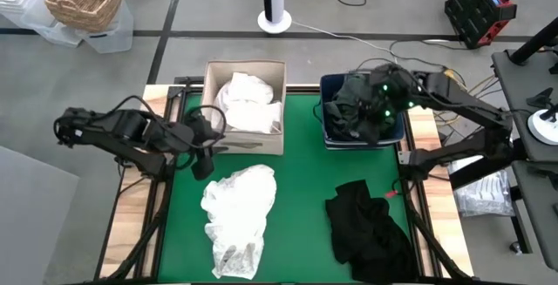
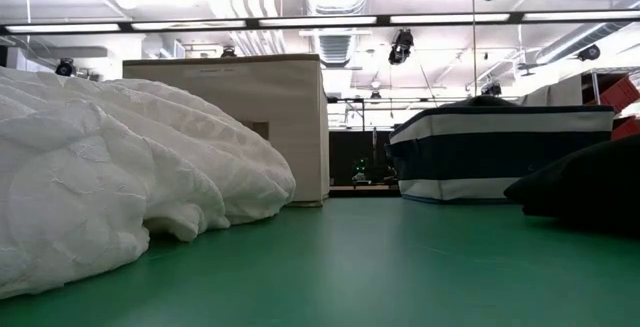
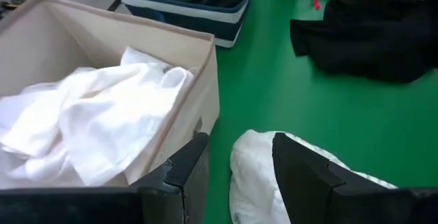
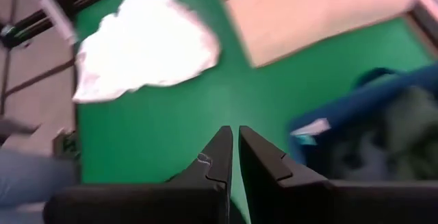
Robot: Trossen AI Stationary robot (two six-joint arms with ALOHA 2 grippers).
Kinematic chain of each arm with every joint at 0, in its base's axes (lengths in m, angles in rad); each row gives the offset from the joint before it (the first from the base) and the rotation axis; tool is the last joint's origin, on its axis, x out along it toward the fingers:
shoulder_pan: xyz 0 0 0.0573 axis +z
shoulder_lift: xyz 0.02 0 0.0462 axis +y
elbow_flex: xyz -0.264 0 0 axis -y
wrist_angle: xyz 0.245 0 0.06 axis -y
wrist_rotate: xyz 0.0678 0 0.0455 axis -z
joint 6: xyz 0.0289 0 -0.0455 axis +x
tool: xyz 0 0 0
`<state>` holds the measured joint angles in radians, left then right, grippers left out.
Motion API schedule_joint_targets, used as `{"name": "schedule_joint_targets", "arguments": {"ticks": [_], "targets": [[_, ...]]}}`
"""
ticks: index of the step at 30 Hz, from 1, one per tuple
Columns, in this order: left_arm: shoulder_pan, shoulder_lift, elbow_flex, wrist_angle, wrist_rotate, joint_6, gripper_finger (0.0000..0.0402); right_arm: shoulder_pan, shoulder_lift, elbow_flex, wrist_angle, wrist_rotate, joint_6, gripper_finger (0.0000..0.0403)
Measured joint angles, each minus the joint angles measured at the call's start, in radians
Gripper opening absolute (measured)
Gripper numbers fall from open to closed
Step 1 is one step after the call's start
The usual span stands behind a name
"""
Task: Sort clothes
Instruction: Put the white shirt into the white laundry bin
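While our right claw (image 4: 235,157) hangs over the navy blue bin (image 1: 330,128), its two fingers are pressed together with nothing between them. Dark clothes (image 1: 357,111) lie heaped in that bin directly beneath the claw, with a dark green piece showing among them in the right wrist view (image 4: 404,125).

Our left claw (image 3: 236,176) sits just beside the front wall of the beige fabric box (image 1: 277,102), at its corner, with its fingers spread apart and empty. Inside the box, just beyond that claw, white garments (image 3: 102,125) are piled loosely against the walls. On the near side of the left claw, a crumpled white garment (image 1: 237,220) lies on the green counter (image 1: 301,172), its edge reaching under the claw's fingers in the left wrist view, though we cannot tell whether they touch it.

A black garment (image 1: 366,228) lies bunched on the counter well apart from the left claw, on the same side as the right arm and nearer the counter's front edge than the bin. In the low view the white garment fills the near left and the black one shows at the right edge.
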<state>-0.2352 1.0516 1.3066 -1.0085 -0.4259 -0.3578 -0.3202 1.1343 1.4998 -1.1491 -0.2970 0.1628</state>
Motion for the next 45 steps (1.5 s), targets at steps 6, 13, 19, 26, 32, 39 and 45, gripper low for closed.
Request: {"name": "schedule_joint_targets", "arguments": {"ticks": [6,13,19,26,32,39,45], "targets": [[0.0,-0.001,-0.053,0.054,-0.001,0.001,0.0139,0.13,0.003,0.0,0.0,0.006,0.068,0.0018],[0.0,0.032,-0.09,0.091,0.09,-0.091,0.0139,0.15,0.009,0.0,-0.001,0.01,0.077,0.0018],[-0.037,0.088,-0.13,0.091,0.149,-0.33,0.0139,0.15,0.009,0.0,0.001,0.013,-0.023,0.0018],[-0.138,0.153,-0.172,0.078,0.148,-0.413,0.016,0.15,0.009,0.0,0.002,0.039,-0.113,0.0018],[-0.217,0.221,-0.185,0.024,0.097,-0.469,0.022,0.15,0.009,0.0,0.003,0.046,-0.18,0.0018],[-0.25,0.315,-0.304,0.144,0.096,-0.551,0.0276,0.15,0.009,-0.003,0.004,0.063,-0.237,0.0018],[-0.249,0.396,-0.447,0.388,0.096,-0.65,0.0293,0.15,0.008,-0.015,0.017,0.064,-0.254,0.0018]]}}
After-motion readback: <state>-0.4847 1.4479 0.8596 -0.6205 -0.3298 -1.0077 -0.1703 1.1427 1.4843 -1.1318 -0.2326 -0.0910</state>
